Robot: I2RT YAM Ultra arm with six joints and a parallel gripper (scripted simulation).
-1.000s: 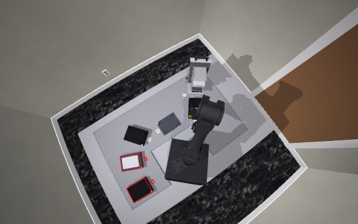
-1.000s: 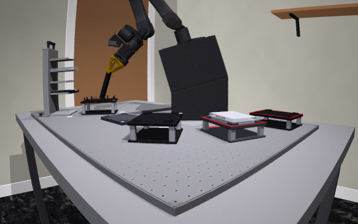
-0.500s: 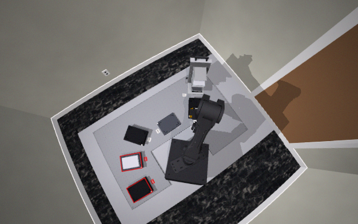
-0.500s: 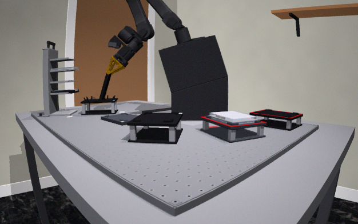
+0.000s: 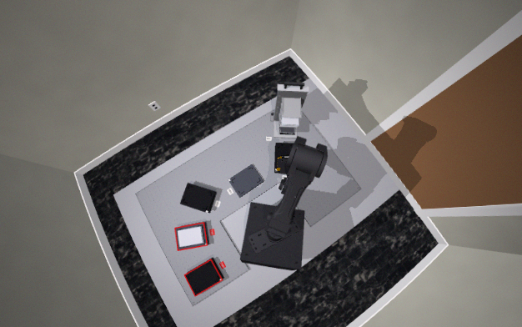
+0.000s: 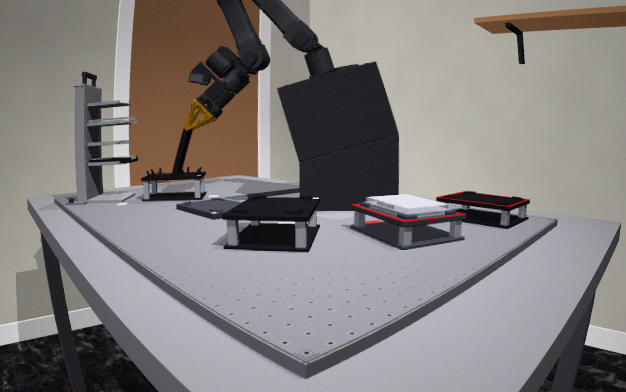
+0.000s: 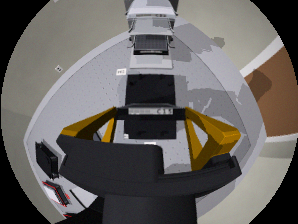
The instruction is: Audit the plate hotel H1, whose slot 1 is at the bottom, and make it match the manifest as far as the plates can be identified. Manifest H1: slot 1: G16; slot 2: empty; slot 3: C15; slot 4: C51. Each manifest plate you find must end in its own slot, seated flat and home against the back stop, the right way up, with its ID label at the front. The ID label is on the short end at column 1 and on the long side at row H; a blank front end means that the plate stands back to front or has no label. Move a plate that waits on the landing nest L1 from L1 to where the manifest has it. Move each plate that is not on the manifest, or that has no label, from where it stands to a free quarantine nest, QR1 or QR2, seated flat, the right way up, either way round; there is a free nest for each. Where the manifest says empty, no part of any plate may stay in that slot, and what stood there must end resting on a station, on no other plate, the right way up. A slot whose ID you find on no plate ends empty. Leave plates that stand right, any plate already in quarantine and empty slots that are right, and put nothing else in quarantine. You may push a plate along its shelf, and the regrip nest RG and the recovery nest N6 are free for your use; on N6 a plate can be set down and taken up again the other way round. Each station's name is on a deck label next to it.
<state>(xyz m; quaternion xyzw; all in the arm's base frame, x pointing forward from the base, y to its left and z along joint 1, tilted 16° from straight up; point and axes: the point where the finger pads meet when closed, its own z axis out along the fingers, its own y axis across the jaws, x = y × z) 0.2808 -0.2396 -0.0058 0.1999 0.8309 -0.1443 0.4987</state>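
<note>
My gripper [image 7: 150, 113] [image 6: 188, 129] is shut on the dark plate C15 [image 7: 142, 111] [image 6: 181, 151] by its long sides; its end label faces the wrist camera. The plate is tilted steeply, its lower end at or just above the black regrip nest RG [image 7: 150, 86] [image 6: 199, 176]; contact cannot be told. In the hotel H1 [image 6: 87, 147] [image 5: 280, 98], a dark plate [image 6: 117, 160] [image 7: 151, 44] lies in slot 1 and a light plate [image 6: 120, 121] in slot 3. Slots 2 and 4 look empty. Hotel IDs are unreadable. A white plate [image 5: 190, 236] [image 6: 407, 201] lies on a red-rimmed quarantine nest.
The other red-rimmed nest [image 5: 203, 277] [image 6: 482, 198] looks empty. A raised black nest [image 5: 198, 197] [image 6: 278, 209] and a low grey nest [image 5: 246, 180] [image 6: 209, 207] show no plate. The hotel stands just behind RG, its shelves projecting towards the gripper.
</note>
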